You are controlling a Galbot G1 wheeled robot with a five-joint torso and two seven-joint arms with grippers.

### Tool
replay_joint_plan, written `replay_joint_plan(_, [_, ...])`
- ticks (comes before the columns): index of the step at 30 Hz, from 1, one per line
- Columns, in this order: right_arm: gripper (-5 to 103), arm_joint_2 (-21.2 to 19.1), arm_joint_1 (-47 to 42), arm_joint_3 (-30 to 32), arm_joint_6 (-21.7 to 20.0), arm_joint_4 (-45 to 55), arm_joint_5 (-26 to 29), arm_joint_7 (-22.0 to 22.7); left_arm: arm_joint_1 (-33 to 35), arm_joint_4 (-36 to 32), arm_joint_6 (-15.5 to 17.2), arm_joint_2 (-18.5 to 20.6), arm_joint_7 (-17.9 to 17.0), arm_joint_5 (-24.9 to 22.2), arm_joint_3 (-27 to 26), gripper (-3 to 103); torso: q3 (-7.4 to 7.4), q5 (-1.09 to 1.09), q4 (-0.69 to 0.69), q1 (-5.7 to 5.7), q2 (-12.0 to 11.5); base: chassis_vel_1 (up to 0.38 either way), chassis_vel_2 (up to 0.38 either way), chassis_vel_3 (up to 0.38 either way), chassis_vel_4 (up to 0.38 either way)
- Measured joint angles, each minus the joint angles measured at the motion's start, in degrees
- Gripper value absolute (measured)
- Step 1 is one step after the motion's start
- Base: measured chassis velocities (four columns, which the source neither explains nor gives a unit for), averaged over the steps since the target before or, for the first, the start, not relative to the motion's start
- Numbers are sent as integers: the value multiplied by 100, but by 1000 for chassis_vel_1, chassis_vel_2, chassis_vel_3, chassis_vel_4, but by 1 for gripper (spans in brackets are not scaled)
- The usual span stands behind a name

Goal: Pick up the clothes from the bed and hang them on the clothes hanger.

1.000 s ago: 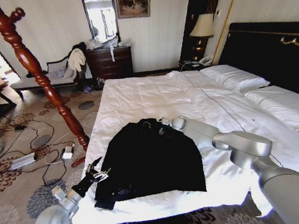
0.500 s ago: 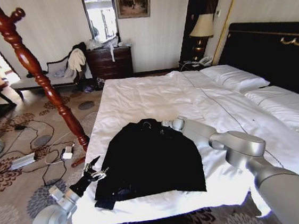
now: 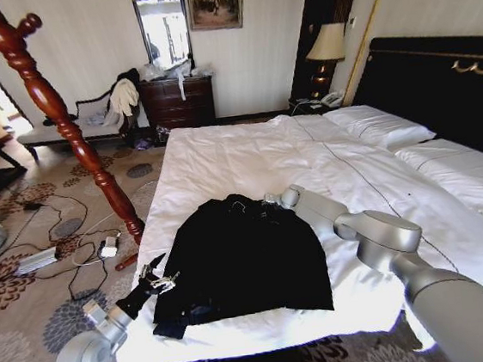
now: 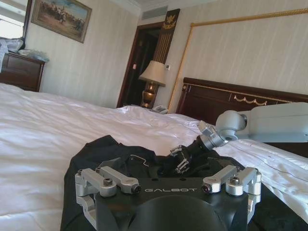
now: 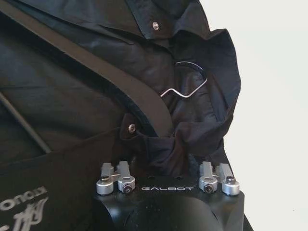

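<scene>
a tall red-brown wooden coat stand (image 3: pixel 52 106) leans across the view at the bed's left side, its foot on the patterned carpet among loose cables (image 3: pixel 66 243). behind it stand 1 dark dresser (image 3: pixel 179 101), 1 bench (image 3: pixel 75 121) heaped with pale clothing, and 1 lamp (image 3: pixel 327 47) by the black headboard (image 3: pixel 439 82). 2 white pillows (image 3: pixel 378 125) lie at the head of the bed (image 3: pixel 248 159). 1 black jacket (image 3: pixel 241 259) lies spread flat near the bed's foot edge, a thin wire hanger hook (image 5: pixel 185 86) poking from its collar. the right gripper (image 3: pixel 268 202) sits at that collar with a bunch of black fabric between its fingers (the tips themselves are buried in cloth). the left gripper (image 3: pixel 153 281) hovers beside the jacket's left hem, fingers spread, touching nothing. the jacket's lower corner lies on the bed short of the mattress edge, hard to make out.
</scene>
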Motion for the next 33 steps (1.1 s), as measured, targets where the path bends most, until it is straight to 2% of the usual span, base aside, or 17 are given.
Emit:
replay_joint_plan(4, [79, 131, 30, 99, -2, -143, -148, 30, -4, -85, 31, 0, -3, 29, 53, 100, 0, 1, 3, 1, -1, 0, 0, 0, 0])
replay_joint_plan(5, [79, 131, 30, 99, -2, -143, -148, 30, -4, -85, 31, 0, -3, 29, 53, 100, 0, 1, 3, 1, -1, 0, 0, 0, 0])
replay_joint_plan(7, [90, 183, 79, 139, 1, -205, -280, -47, 10, -145, 46, 0, -5, 34, 58, 100, 1, 2, 4, 1, -1, 0, 0, 0, 0])
replay_joint_plan(10, [95, 273, 162, 225, 74, -372, -487, -204, 21, -190, 55, -6, -10, 34, 64, 100, 1, 3, 8, 1, -1, 0, 0, 0, 0])
replay_joint_plan(15, [102, 411, 366, 344, 200, -685, -742, -570, 66, -302, 62, -36, -23, 55, 77, 100, 2, 2, 3, 2, -1, 0, 0, 0, 0])
replay_joint_plan(17, [100, 460, 414, 358, 205, -777, -805, -619, 119, -380, 67, -52, -23, 57, 51, 100, 1, 2, 3, 2, -1, 0, 0, 0, 0])
replay_joint_plan(19, [90, 524, 430, 428, 201, -918, -920, -621, 175, -435, 71, -68, -23, 64, 17, 100, 1, 1, 4, 2, -1, 0, 0, 0, 0])
replay_joint_plan(20, [90, 524, 430, 428, 201, -918, -920, -621, 175, -435, 71, -68, -23, 64, 17, 100, 1, 1, 4, 2, -1, 0, 0, 0, 0])
replay_joint_plan(22, [79, 577, 426, 500, 193, -1014, -1034, -620, 224, -464, 73, -74, -24, 80, -8, 100, 1, 2, 4, 1, -2, 0, 0, 0, 0])
replay_joint_plan(25, [74, 624, 405, 589, 187, -1086, -1178, -606, 260, -492, 75, -85, -24, 90, -35, 100, 0, 1, 3, 1, -1, 0, 0, 0, 0])
replay_joint_plan(29, [52, 703, 394, 707, 170, -1196, -1346, -584, 324, -564, 90, -118, -23, 98, -74, 100, 0, 1, 4, 1, -1, 0, 0, 0, 0])
replay_joint_plan(31, [52, 714, 396, 712, 165, -1203, -1369, -586, 339, -580, 94, -118, -22, 99, -87, 100, 0, 2, 3, 2, -1, 0, 0, 0, 0])
replay_joint_plan(33, [41, 751, 407, 722, 149, -1237, -1409, -584, 379, -615, 102, -111, -20, 100, -123, 100, 0, 1, 3, 1, -1, 0, 0, 0, 0])
